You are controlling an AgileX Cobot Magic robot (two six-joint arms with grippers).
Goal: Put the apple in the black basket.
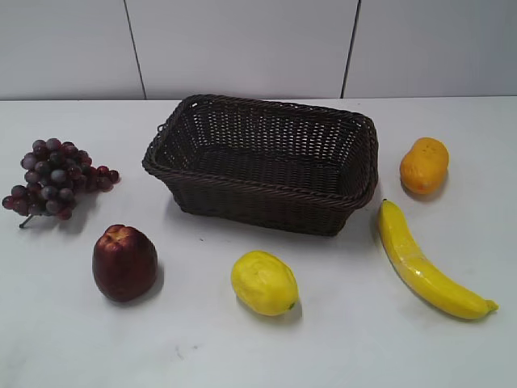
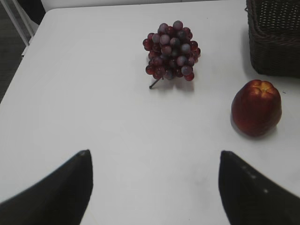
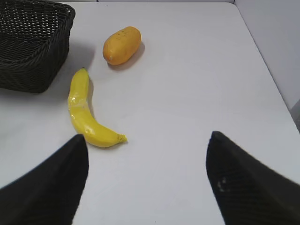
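Observation:
The dark red apple [image 1: 123, 263] stands upright on the white table at the front left; it also shows in the left wrist view [image 2: 256, 108]. The black basket [image 1: 266, 162] sits empty at the table's middle back; its corner shows in the left wrist view [image 2: 274, 37] and in the right wrist view [image 3: 33, 42]. My left gripper [image 2: 153, 154] is open and empty, above bare table, short of the apple and to its left. My right gripper [image 3: 146, 137] is open and empty above the table's right side. Neither gripper shows in the exterior view.
A purple-red grape bunch [image 1: 52, 178] lies left of the basket, behind the apple. A lemon [image 1: 264, 283] lies in front of the basket. A banana [image 1: 424, 263] and an orange fruit [image 1: 424, 165] lie to the right. The table's right edge [image 3: 267, 70] is near.

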